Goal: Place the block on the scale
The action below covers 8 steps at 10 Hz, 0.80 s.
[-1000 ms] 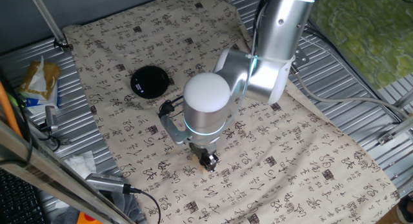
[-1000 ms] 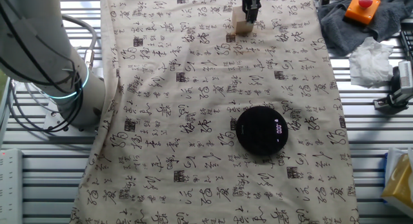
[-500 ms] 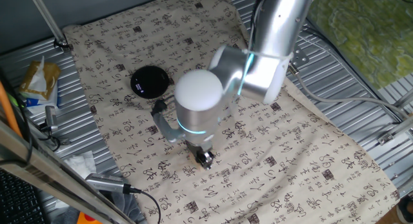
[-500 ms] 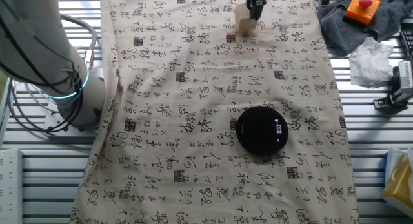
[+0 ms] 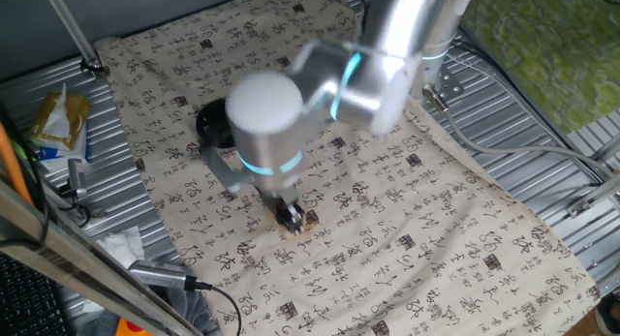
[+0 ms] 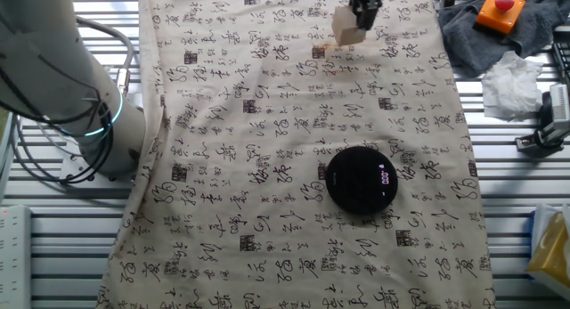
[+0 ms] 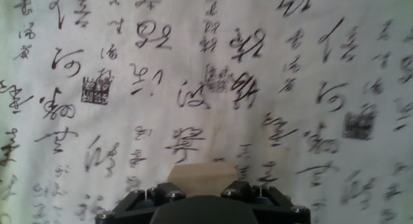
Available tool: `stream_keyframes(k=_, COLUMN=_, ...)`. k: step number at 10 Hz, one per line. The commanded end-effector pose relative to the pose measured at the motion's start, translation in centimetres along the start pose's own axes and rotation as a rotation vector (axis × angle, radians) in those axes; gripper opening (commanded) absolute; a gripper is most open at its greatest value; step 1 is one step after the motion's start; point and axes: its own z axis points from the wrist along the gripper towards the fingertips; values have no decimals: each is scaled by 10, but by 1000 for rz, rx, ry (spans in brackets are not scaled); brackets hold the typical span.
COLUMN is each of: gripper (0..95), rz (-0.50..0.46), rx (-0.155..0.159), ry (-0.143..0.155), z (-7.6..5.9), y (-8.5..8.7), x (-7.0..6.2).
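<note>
The block point(image 6: 346, 28), a small tan wooden cube, sits between the fingers of my gripper point(image 6: 361, 13), held just above the patterned cloth at the far end of the table. In the hand view the block point(image 7: 200, 174) shows between the jaws of the gripper point(image 7: 201, 193), above the cloth. In one fixed view the gripper point(image 5: 290, 216) hangs under the blurred arm with the block point(image 5: 308, 220) beside its fingers. The scale point(image 6: 361, 178), a flat round black disc with a lit display, lies well apart from the block; the arm partly hides the scale point(image 5: 207, 121).
A cloth point(image 6: 267, 166) printed with calligraphy covers the slatted metal table. An orange box with a red button point(image 6: 496, 10) sits on a grey rag, next to white tissue point(image 6: 512, 81). A pack of tissues and cables lie along the edge.
The arm has swung toward the scale with the block in its gripper. The block has risen off the cloth and shifted sideways.
</note>
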Motion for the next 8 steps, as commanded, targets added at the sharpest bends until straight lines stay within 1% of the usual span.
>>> stream_keyframes(k=1, gripper=0, rz=-29, rx=-5, ry=-1, z=-14, y=-36, x=4)
stream_keyframes(k=2, gripper=0, rz=-30, rx=-6, ry=4, z=-20, y=-51, x=7)
stream_keyframes(k=4, gripper=0, rz=-44, rx=-9, ry=10, z=-28, y=-73, x=14)
stream_keyframes(k=5, gripper=0, rz=-54, rx=-10, ry=9, z=-31, y=-82, x=18)
stream_keyframes(k=7, gripper=0, rz=-86, rx=-21, ry=4, z=-34, y=-108, x=28)
stream_keyframes(k=8, gripper=0, rz=-98, rx=-23, ry=3, z=-35, y=-116, x=31)
